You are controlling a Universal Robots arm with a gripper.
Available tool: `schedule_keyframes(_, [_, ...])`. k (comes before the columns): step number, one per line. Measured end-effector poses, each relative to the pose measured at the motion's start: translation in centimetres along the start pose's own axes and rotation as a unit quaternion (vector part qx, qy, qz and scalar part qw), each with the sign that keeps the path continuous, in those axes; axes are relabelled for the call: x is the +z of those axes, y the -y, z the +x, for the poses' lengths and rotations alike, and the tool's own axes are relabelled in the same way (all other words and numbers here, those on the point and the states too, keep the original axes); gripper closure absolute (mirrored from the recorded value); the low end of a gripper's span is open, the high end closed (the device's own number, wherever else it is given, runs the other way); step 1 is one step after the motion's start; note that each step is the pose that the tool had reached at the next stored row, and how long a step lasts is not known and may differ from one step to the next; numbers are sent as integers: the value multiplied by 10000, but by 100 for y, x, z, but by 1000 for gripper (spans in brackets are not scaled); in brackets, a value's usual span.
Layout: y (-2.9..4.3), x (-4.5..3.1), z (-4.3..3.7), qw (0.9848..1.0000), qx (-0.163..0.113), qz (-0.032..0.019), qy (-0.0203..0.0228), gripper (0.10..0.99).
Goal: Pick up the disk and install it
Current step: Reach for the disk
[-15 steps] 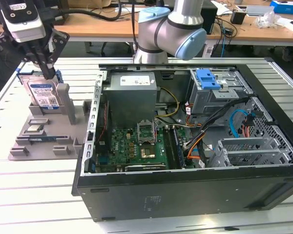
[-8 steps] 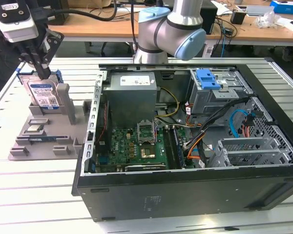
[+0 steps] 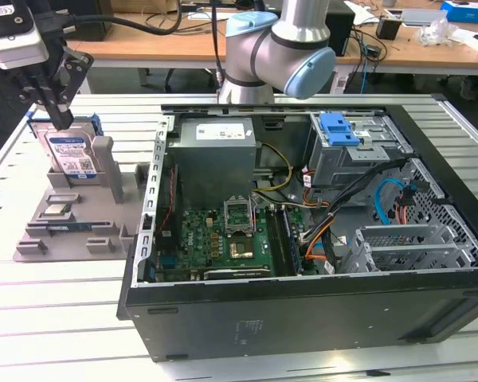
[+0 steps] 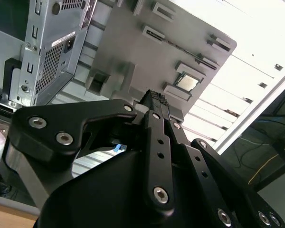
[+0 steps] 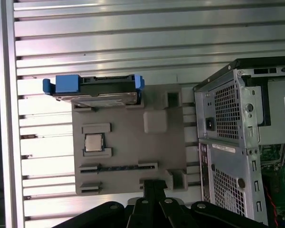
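nothing is installed yet: the disk [image 3: 70,151] stands on edge in the grey holder [image 3: 44,239] at the exterior view's left, outside the open computer case [image 3: 303,318], with the gripper [image 3: 61,118] just above it, clenched on nothing.

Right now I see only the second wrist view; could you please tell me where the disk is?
Observer: In the exterior view the disk stands upright in the grey holder, at that view's left, beside the computer case.
Operator: Where are we relative to it?
Observer: The gripper hangs right at the disk's top edge; contact I cannot confirm.
Operator: And the case?
Observer: Open, with a blue clip on its metal cage.
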State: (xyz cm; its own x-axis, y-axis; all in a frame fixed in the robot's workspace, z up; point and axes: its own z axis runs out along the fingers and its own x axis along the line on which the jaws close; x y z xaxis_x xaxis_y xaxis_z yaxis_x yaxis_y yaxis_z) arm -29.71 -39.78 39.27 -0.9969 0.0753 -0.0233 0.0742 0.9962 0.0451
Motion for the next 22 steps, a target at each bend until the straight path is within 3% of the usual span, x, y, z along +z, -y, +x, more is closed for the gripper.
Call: schedule_keyframes(22, [23, -6, 302, 10000, 0, 0, 0, 980])
